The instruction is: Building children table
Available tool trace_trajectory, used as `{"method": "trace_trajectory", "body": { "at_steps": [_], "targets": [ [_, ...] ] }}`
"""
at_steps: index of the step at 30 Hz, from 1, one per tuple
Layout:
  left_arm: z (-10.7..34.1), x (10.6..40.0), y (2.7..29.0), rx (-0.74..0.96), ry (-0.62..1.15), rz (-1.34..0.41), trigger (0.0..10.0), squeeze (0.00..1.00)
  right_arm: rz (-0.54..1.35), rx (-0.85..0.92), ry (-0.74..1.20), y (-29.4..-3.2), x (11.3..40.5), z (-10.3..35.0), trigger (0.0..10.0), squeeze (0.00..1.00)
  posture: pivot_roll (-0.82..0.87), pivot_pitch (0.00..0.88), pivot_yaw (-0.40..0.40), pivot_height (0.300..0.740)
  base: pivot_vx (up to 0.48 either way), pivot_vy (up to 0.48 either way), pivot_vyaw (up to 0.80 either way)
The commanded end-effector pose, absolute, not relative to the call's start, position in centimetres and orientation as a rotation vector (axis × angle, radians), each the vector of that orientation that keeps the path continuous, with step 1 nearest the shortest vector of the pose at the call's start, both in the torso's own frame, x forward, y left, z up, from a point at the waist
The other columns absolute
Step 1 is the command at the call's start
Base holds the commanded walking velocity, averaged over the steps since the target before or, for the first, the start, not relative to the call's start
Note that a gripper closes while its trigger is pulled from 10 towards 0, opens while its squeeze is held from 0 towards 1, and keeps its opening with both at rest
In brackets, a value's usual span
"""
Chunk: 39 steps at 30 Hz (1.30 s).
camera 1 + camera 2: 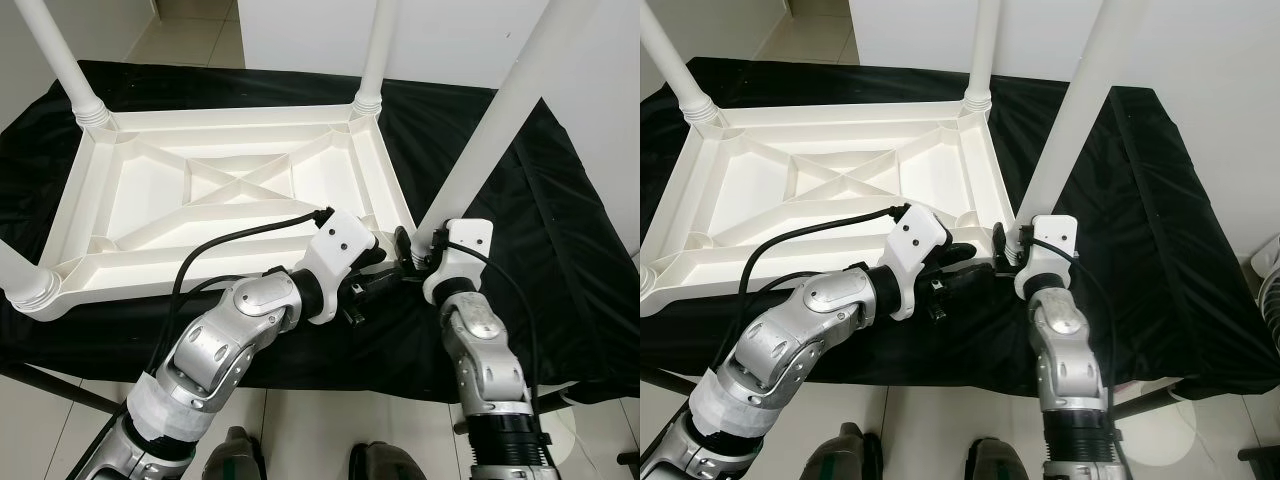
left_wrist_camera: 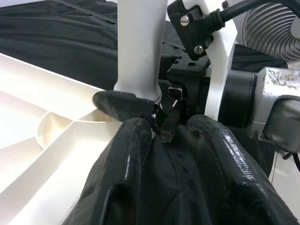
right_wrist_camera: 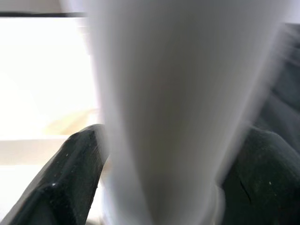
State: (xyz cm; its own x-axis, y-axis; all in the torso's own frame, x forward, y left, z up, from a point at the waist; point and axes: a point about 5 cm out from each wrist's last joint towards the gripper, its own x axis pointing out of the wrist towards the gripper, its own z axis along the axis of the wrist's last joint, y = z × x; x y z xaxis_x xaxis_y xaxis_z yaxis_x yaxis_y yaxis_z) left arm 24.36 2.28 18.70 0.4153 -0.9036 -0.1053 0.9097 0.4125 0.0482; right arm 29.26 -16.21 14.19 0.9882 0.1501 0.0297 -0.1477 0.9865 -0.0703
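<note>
A white plastic children's table [image 1: 230,122] lies upside down on a black cloth [image 1: 560,250]. Legs stand up from its far-left [image 1: 60,60], far-right [image 1: 378,50] and near-left [image 1: 15,270] corners. A fourth white leg [image 1: 500,120] rises tilted from the near-right corner. My right gripper [image 1: 418,245] is shut on this leg's base, with a black finger on each side of the leg [image 3: 159,93] in the right wrist view. My left gripper [image 1: 385,272] sits just left of it, low over the cloth, slightly open and holding nothing [image 2: 168,126].
The cloth-covered surface ends just in front of my arms, with tiled floor and my feet [image 1: 235,455] below. A fan [image 1: 1268,270] stands on the floor to the right. White walls lie beyond the table's far side.
</note>
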Motion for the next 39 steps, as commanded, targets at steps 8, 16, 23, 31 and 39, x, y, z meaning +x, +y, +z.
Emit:
{"method": "trace_trajectory", "body": {
  "at_steps": [8, 16, 23, 31, 39],
  "targets": [
    [18.4, 24.3, 2.3, 0.108, 0.080, -1.145, 10.0, 0.00, 0.401, -0.119, -0.087, -16.7, 30.4, 15.6, 10.0, 0.00, -0.03, 0.058, -0.001, 0.740, 0.000, 0.000, 0.00],
    [18.6, 24.4, 2.5, 0.113, 0.078, -1.136, 10.0, 0.00, 0.550, -0.140, -0.053, -16.3, 30.5, 14.8, 10.0, 0.00, -0.01, 0.067, 0.002, 0.740, 0.000, 0.000, 0.00],
    [18.6, 24.4, 2.7, 0.117, 0.084, -1.128, 10.0, 0.00, 0.587, -0.145, -0.010, -16.7, 30.5, 13.6, 0.0, 0.00, 0.00, 0.076, 0.001, 0.740, 0.000, 0.000, 0.00],
    [18.5, 24.3, 2.8, 0.114, 0.088, -1.121, 10.0, 0.00, 0.481, -0.046, -0.001, -16.7, 30.2, 13.2, 0.0, 0.00, 0.00, 0.081, -0.002, 0.740, 0.000, 0.000, 0.00],
    [18.6, 24.3, 2.7, 0.117, 0.084, -1.128, 10.0, 0.00, 0.210, -0.015, 0.067, -15.6, 29.9, 12.2, 0.0, 0.00, 0.00, 0.081, -0.002, 0.740, 0.000, 0.000, 0.00]
  ]
}}
